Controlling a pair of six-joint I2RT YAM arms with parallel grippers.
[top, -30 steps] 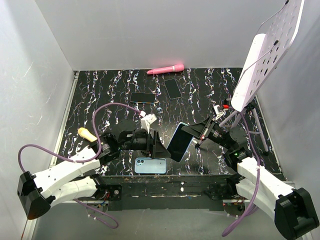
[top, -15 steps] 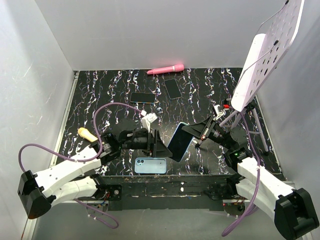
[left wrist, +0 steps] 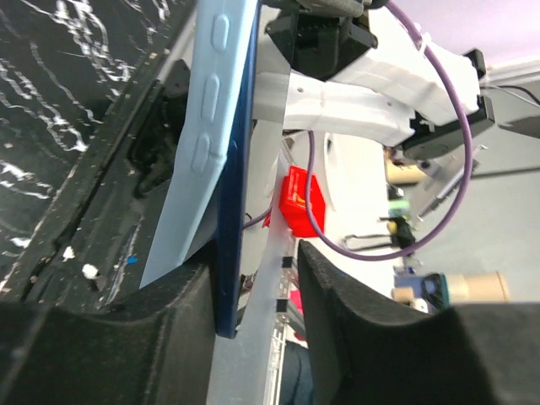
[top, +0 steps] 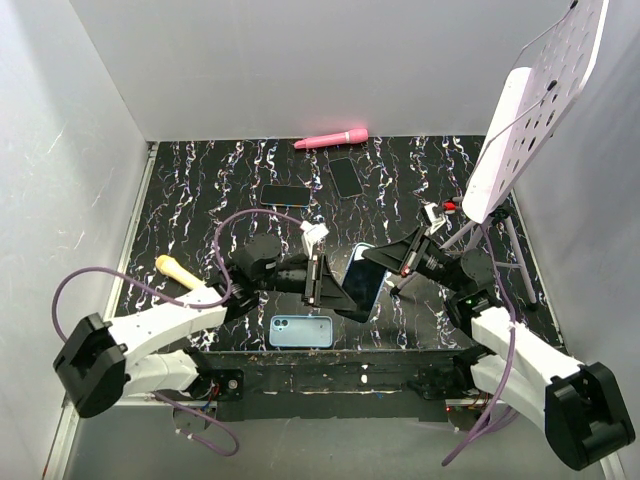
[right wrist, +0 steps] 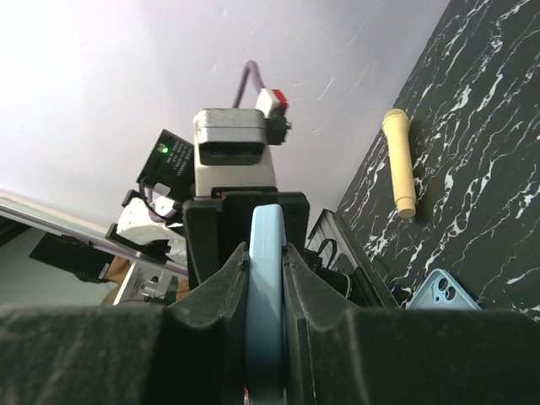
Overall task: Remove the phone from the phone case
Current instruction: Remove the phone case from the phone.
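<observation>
Phone (left wrist: 234, 211) in case (right wrist: 266, 287) (tilted), right jaws clamping case, left jaws open astride.

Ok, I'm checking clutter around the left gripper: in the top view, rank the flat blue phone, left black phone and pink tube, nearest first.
1. The flat blue phone, at the near edge, just in front of the left gripper.
2. The left black phone, mid-table behind it.
3. The pink tube, along the back wall.
</observation>
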